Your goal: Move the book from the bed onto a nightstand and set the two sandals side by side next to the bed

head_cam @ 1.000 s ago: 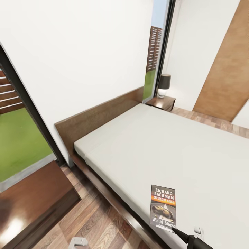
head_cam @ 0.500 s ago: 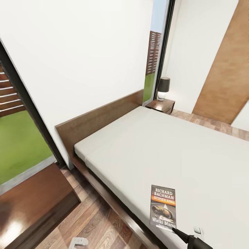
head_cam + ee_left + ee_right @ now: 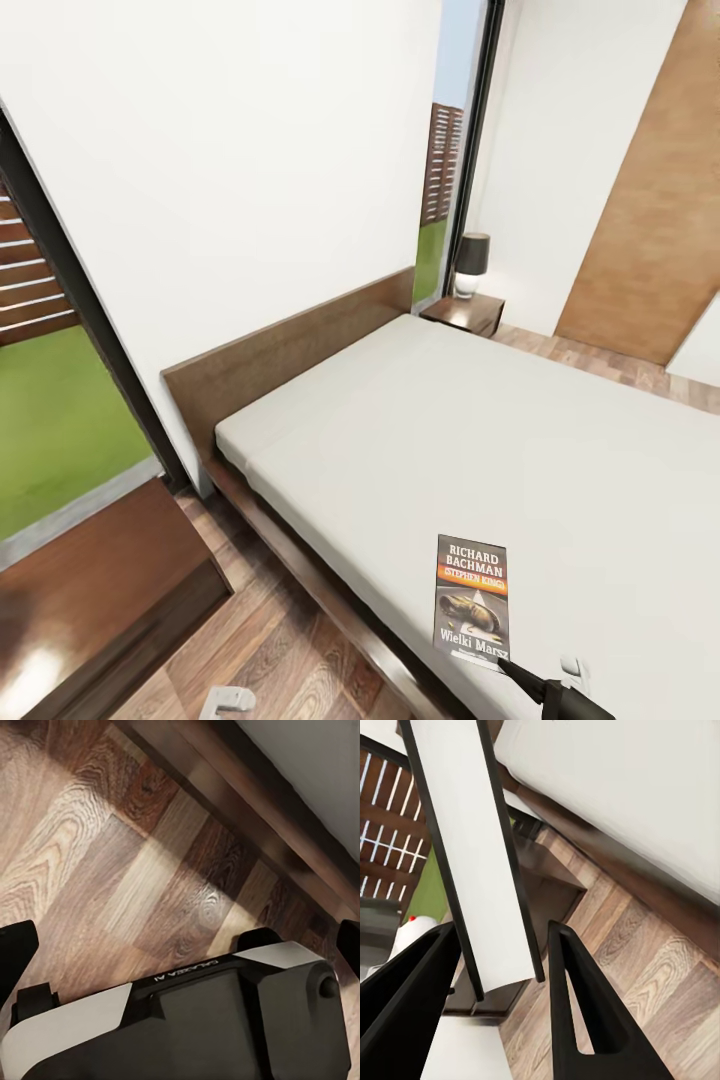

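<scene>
Up front, right claw [image 3: 502, 1012] clamped on book [image 3: 471, 598], held above bed [image 3: 520, 440], left claw [image 3: 180, 945] spread wide, empty.

A home bedroom is showing here: a large low bed with off-white mattress and dark wooden headboard [image 3: 420, 400] is lying beneath white walls, a dark-shaded lamp [image 3: 471, 262] standing on a small reddish-brown nightstand [image 3: 465, 313] beside its far corner.
</scene>
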`<state>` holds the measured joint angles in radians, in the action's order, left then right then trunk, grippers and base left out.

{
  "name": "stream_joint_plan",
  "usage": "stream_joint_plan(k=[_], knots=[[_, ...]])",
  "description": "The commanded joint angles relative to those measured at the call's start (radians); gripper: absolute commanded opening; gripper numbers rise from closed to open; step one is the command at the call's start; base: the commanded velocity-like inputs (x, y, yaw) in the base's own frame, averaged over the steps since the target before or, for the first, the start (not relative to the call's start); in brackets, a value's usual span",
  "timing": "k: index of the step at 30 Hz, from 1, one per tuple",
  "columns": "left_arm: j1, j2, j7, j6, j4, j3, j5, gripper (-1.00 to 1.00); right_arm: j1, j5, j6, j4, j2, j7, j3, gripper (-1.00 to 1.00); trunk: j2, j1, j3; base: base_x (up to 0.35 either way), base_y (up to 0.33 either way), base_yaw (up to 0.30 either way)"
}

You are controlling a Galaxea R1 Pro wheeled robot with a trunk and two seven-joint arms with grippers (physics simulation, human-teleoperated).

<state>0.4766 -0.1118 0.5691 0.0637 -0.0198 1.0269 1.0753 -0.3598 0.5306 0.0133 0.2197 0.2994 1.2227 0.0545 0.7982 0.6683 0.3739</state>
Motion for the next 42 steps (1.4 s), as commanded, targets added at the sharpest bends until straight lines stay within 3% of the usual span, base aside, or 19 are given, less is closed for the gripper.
stream_joint_plan(k=[1, 42], knots=[[0.0, 0.0, 0.002, 0.005, 0.0, 0.009, 0.004, 1.0, -0.001, -0.004, 0.002, -0.001, 0.0, 0.004, 0.005, -1.0, 0.001, 0.0, -0.001, 0.0, 0.0, 0.0], [0.0, 0.001, 0.003, 0.005, 0.0, 0.009, 0.003, 1.0, -0.001, -0.004, 0.007, -0.001, -0.003, 0.001, 0.005, -1.0, 0.001, 0.0, -0.067, 0.0, 0.0, 0.0]])
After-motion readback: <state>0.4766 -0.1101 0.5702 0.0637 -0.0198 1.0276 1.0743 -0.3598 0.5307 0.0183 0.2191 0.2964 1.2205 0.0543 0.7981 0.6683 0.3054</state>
